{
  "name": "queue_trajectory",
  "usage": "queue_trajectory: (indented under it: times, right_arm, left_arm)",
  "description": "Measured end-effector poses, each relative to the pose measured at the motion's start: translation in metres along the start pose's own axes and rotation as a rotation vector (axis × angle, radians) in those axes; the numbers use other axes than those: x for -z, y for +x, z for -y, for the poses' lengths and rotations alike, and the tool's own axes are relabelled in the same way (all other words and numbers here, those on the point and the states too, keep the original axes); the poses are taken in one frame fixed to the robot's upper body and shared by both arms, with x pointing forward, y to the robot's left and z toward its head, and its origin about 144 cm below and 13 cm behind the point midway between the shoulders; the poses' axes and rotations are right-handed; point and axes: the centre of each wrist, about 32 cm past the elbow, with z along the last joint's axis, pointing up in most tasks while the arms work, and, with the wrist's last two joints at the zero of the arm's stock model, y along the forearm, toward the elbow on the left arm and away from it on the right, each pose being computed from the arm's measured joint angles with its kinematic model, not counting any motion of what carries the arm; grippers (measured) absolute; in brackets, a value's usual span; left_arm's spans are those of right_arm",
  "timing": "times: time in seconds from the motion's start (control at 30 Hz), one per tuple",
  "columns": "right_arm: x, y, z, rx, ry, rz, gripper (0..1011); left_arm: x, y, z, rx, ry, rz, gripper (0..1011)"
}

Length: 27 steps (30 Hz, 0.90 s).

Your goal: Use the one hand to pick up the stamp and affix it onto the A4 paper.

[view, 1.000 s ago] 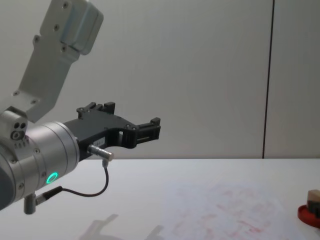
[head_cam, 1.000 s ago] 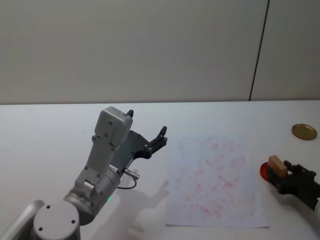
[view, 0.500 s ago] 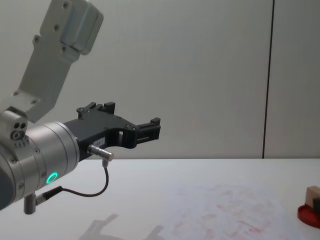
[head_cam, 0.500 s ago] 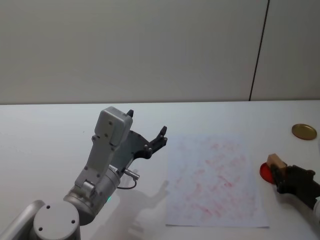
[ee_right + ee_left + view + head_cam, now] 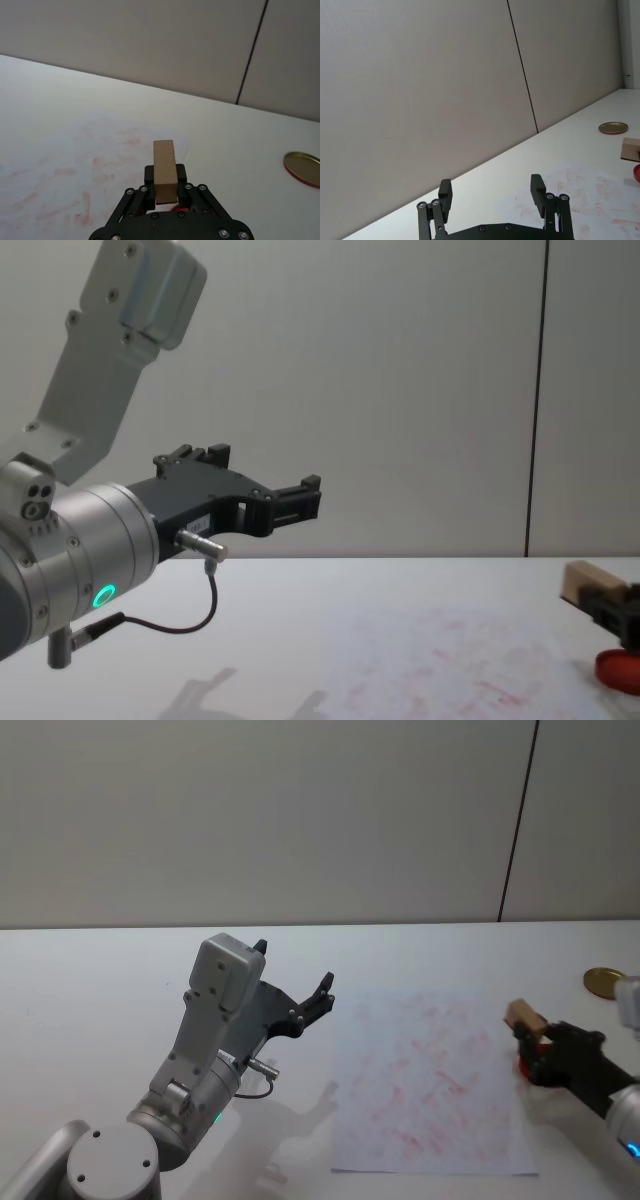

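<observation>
has the stamp point(image 5: 522, 1015) pinched tight in the right gripper point(image 5: 530, 1042), clear of the table, so pick-up looks done. hangs just above the red ink pad point(image 5: 522, 1068), at the right edge of the a4 paper point(image 5: 430, 1090), not yet over the sheet proper. shows, in the right wrist view, the block point(image 5: 165, 167) standing upright between the fingertips, with the paper's red smudges spread out ahead. leaves, as a judgement, the second half undone: carry across over the sheet, lower, press flat, lift away. keeps the left gripper point(image 5: 293, 967) parked and raised near the paper's left side, fingers spread wide, holding nothing.
</observation>
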Motion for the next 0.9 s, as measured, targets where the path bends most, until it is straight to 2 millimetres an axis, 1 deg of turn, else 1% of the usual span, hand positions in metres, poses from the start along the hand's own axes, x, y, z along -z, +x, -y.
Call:
queue_trajectory:
  times: [0.07, 0.17, 0.4, 0.67, 0.9]
  right_arm:
    - [-0.002, -0.002, -0.001, -0.008, 0.005, 0.001, 220]
    - [-0.007, -0.009, -0.008, -0.047, 0.018, -0.001, 220]
    - [-0.011, -0.018, -0.014, -0.092, 0.002, -0.018, 220]
    - [-0.008, -0.024, -0.017, -0.118, -0.037, -0.040, 220]
    - [-0.002, -0.025, -0.014, -0.126, -0.071, -0.056, 220]
  left_arm:
    - [0.000, 0.000, 0.000, 0.000, 0.000, 0.000, 993]
    - [0.000, 0.000, 0.000, 0.000, 0.000, 0.000, 993]
    - [0.000, 0.000, 0.000, 0.000, 0.000, 0.000, 993]
    - [0.000, 0.000, 0.000, 0.000, 0.000, 0.000, 993]
    - [0.000, 0.000, 0.000, 0.000, 0.000, 0.000, 993]
